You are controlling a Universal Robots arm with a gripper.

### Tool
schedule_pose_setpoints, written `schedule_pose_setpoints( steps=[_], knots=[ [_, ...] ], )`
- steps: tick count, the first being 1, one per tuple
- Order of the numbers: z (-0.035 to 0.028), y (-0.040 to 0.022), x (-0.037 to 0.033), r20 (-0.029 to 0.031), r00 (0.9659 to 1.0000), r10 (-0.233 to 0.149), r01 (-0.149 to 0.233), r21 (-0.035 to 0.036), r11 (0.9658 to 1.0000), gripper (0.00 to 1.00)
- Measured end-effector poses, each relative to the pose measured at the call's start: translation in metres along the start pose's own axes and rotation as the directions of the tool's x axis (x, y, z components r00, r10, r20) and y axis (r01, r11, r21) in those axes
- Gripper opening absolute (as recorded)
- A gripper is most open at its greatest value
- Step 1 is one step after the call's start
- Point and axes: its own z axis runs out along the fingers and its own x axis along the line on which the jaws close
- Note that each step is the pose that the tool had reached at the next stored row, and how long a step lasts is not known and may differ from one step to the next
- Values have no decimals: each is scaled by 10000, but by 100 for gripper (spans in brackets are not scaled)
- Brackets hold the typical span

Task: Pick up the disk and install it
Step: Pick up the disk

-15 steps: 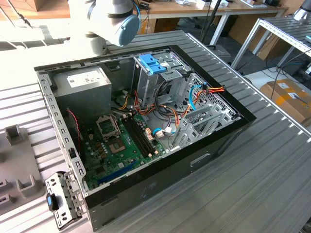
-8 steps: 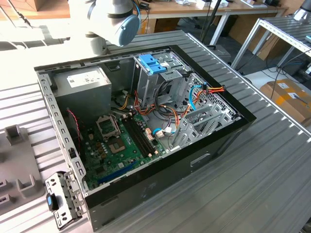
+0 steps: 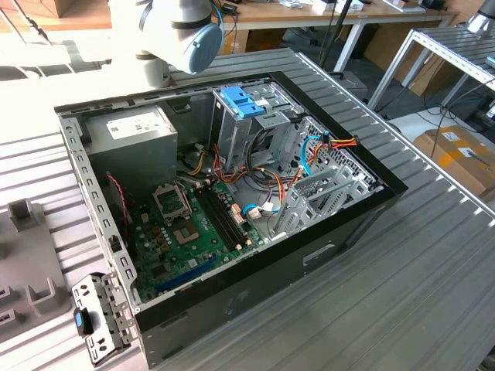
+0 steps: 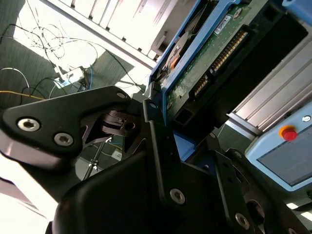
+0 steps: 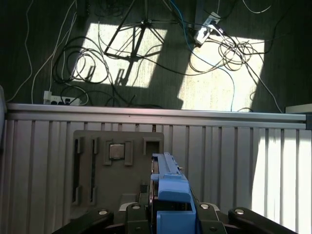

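disk (image 4: 207,58) cut off at edge, arm (image 3: 182,35) cropped

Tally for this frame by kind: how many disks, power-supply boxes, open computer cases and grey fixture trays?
disk: 1
power-supply box: 1
computer case: 1
grey fixture tray: 1
Total: 4

Disk (image 4: 209,58) with blue plastic rails (image 5: 170,192) (bare green circuit board), matt black gripper (image 4: 183,141), ribbed metal table (image 3: 433,255)

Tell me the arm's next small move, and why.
Probably swing toward the open computer case: the gripper is shut on the disk, above the grey fixture tray, and the metal drive cage stands inside that case.
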Motion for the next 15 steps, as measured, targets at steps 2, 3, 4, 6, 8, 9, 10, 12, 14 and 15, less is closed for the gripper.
schedule_pose_setpoints(
  steps=[2, 3, 4, 6, 8, 9, 10, 12, 14, 15],
  knots=[
    [-13, 1, 0, 0, 10000, 0, 0, -1, 10000, 37],
    [-19, 1, 0, -1, 10000, -1, 1, -1, 10000, 37],
    [-26, 2, -1, 0, 10000, -1, 1, 0, 10000, 37],
    [-44, 2, -1, 0, 10000, -1, 1, -1, 10000, 37],
    [-72, 4, -2, 0, 10000, 0, 0, 0, 10000, 37],
    [-80, 5, -3, 0, 10000, 0, 0, 0, 10000, 37],
    [-88, 5, -3, 0, 10000, -1, 1, 0, 10000, 37],
    [-105, 6, -4, 0, 10000, 0, 0, 0, 10000, 37],
    [-121, 7, -4, 0, 10000, -1, 1, -1, 10000, 37],
    [-122, 7, -4, 0, 10000, -1, 1, 0, 10000, 37]
  ],
)
